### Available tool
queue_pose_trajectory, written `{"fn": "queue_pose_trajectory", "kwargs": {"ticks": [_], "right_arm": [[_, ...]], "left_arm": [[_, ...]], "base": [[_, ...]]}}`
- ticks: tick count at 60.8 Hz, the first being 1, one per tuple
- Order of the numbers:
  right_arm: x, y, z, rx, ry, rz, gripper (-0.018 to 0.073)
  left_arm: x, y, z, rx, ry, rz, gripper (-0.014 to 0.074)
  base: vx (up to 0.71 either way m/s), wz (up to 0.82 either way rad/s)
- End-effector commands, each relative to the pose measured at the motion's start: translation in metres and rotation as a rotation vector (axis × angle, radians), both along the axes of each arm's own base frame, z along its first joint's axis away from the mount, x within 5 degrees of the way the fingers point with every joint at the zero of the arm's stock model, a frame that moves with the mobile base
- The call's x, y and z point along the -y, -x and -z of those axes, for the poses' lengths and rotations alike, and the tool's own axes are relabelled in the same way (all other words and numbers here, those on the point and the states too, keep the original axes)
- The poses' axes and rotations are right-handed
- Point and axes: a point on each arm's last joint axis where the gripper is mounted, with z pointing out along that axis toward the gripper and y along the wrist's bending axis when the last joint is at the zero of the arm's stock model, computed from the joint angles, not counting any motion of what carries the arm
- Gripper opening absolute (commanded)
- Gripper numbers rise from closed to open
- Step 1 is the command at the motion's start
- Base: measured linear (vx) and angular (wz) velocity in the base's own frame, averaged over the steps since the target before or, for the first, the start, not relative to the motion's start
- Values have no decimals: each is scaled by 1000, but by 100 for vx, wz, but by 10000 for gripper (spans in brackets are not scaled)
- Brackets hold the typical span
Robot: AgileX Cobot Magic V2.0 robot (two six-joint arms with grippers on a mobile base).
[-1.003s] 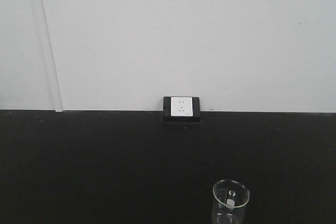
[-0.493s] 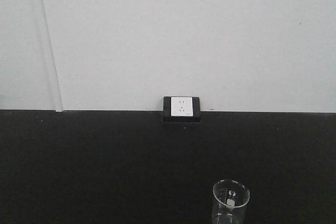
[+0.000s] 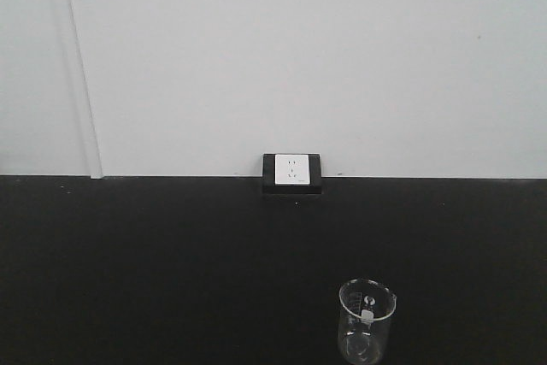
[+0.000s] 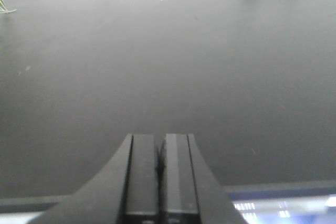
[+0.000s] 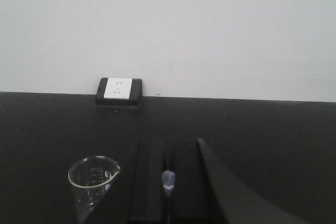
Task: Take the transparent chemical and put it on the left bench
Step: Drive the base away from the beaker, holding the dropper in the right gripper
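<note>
1. Right hand (image 5: 167, 148): the two dark fingers are pressing together and holding nothing. Only a small whitish-blue bright spot is showing in the seam between the fingers, set back from the fingertips.

2. Left hand (image 4: 160, 142): the fingers are pressing flat against each other, leaving only a thin dark seam. Nothing is showing between them. The hand is pointing out across the bench (image 4: 157, 61).

3. Surface and room: the bench is showing as a matte black top running back to a plain white wall (image 3: 299, 57). A white socket (image 3: 291, 169) in a black frame is sitting where the wall meets the bench. A narrow white trim strip (image 3: 83, 66) is running down the wall at the left of the front view. In the left wrist view the near edge of the bench is showing, with a bright bluish band below it.

4. Containers: a clear glass beaker (image 3: 367, 320) is standing upright on the bench, in front of the socket and slightly to its right. Printed markings and a small white patch are showing on the glass, and the black top is showing through it. In the right wrist view the beaker (image 5: 92, 182) is standing just beside the right hand; whether they are touching cannot be told.
</note>
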Motion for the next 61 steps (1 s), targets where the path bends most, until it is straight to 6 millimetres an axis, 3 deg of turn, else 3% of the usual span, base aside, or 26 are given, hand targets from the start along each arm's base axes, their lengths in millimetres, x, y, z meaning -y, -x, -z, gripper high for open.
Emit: {"fn": "queue_pose_trajectory", "kwargs": {"ticks": [1,61], "right_arm": [[-2,1,-16,89,19,-26,-1],[-2,0,-15,84,20,-23,-1]], "left_arm": [[0,1,-3,81,14,1,-4],[0,1,-3,81,14,1,-4]], "base": [[-15,-5],[-28,0]]}}
